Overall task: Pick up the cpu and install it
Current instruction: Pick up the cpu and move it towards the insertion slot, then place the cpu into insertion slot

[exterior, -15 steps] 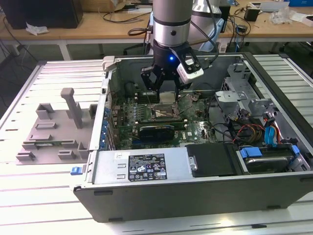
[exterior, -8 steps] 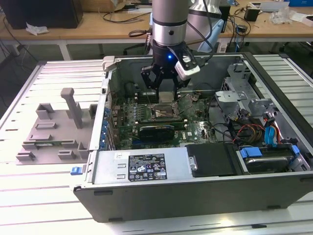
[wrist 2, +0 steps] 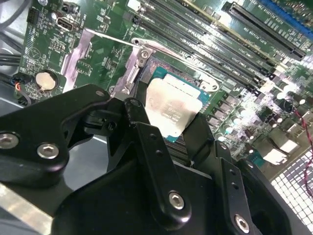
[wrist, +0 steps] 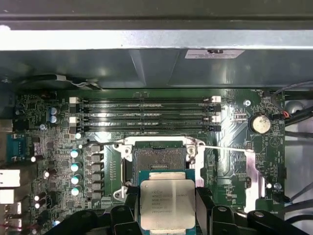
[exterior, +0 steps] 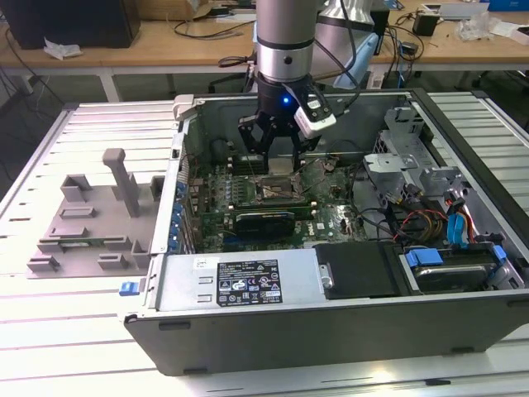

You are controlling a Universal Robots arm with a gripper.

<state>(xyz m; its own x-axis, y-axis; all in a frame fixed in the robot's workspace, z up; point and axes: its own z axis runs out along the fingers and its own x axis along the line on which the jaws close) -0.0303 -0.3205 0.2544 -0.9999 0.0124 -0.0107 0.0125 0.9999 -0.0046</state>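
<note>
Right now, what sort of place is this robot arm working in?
Probably a robotics lab or electronics workshop: an open desktop computer case sits on a slatted metal table, cluttered wooden workbenches stand behind, and the jaws hold a cpu over the motherboard.

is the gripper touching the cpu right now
Touching. In the first wrist view the gripper has its black fingers pressed against opposite edges of the cpu, with no gap showing.

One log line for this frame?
hand: shut on cpu | cpu: over open socket, not seated | place: inside case
</note>
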